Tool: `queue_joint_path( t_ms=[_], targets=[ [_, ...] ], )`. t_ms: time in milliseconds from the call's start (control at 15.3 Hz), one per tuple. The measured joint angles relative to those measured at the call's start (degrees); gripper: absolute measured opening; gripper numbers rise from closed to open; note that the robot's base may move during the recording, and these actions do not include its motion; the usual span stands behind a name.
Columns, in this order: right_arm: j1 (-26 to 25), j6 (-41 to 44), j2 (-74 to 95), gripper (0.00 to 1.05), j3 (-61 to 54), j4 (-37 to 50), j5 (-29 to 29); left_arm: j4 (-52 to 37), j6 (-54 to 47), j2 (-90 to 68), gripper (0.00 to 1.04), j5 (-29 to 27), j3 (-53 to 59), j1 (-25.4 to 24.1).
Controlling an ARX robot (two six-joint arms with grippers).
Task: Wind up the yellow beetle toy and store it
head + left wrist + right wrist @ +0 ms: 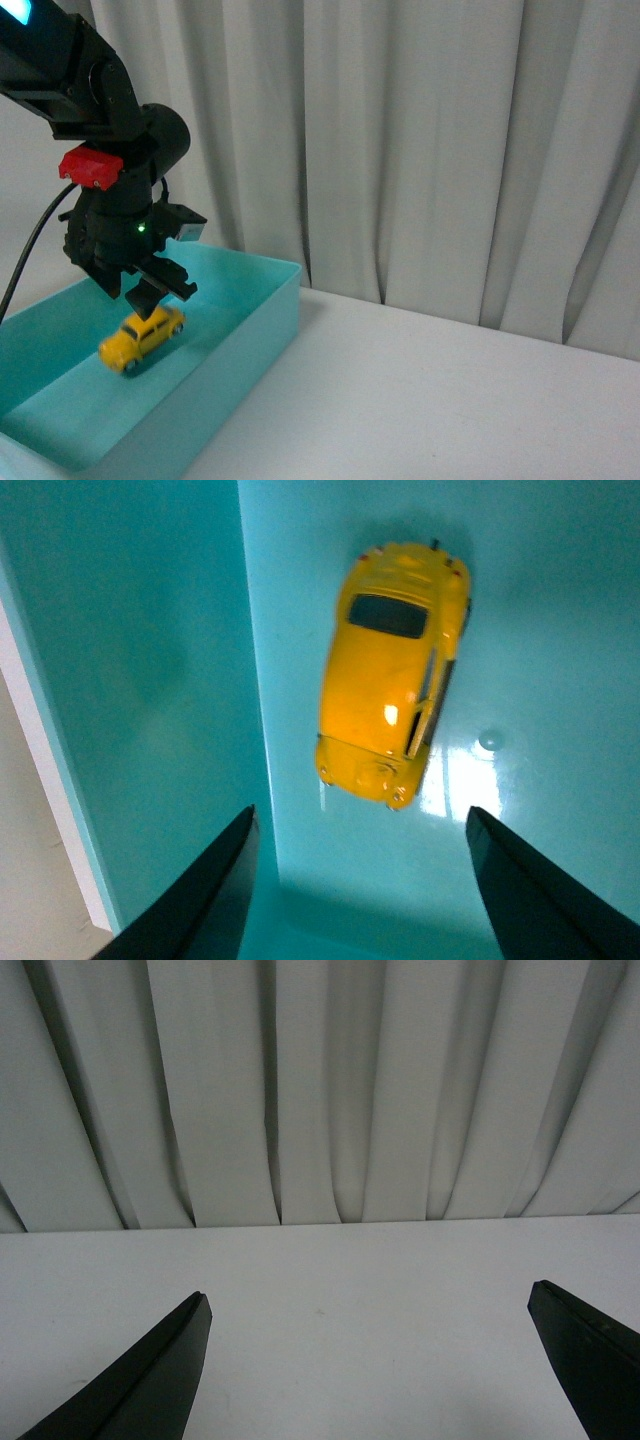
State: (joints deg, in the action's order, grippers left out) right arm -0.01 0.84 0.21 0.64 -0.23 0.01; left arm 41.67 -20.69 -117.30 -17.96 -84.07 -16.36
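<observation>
Gloss and dark windows mark the yellow beetle toy [141,337]; in the front view it lies inside a turquoise bin [272,325] on the white desk [450,400], just under the left gripper [150,290], with a pale curtain [420,140] behind. Left wrist view: jaws spread wide, empty, clear of the toy. Right wrist view: right gripper [370,1295] spread wide, holding nothing, above the desk.

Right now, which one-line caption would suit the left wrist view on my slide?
Open left pincer poised above the yellow beetle toy inside the turquoise bin.

Walls of the teal bin [250,345] flank the left claw [163,298]; top open
</observation>
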Motion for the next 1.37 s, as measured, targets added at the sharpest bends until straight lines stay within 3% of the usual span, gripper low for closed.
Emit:
queue_joint_path(
  t_ms=[261, 784, 849, 915, 1045, 1176, 1241, 1372],
  targets=[
    [0.0, 0.0, 0.0, 0.98, 0.0, 0.0, 0.0, 0.9, 0.7, 0.1, 1.0, 2.2, -1.4, -0.1],
    [0.0, 0.0, 0.0, 0.98, 0.0, 0.0, 0.0, -9.6, -8.6, 24.4, 0.98, 20.9, 9.6, -2.1],
    [0.0, 0.0, 0.0, 0.98, 0.0, 0.0, 0.0, -21.0, -6.2, 30.8, 0.94, 26.8, 16.3, -2.8],
    [0.0, 0.0, 0.0, 0.98, 0.0, 0.0, 0.0, -45.0, 3.8, 43.4, 0.78, 31.8, 31.3, -0.9],
    [0.0, 0.0, 0.0, 0.98, 0.0, 0.0, 0.0, -50.2, 7.2, 48.2, 0.73, 31.7, 36.0, 0.9],
    [0.0, 0.0, 0.0, 0.98, 0.0, 0.0, 0.0, -58.3, 13.9, 61.0, 0.58, 29.7, 46.7, 5.7],
    [0.0, 0.0, 0.0, 0.98, 0.0, 0.0, 0.0, -56.8, 17.8, 75.6, 0.39, 26.2, 57.8, 9.7],
    [0.0, 0.0, 0.0, 0.98, 0.0, 0.0, -0.2, -58.7, 19.6, 81.4, 0.14, 23.3, 65.1, 10.6]
  ],
)
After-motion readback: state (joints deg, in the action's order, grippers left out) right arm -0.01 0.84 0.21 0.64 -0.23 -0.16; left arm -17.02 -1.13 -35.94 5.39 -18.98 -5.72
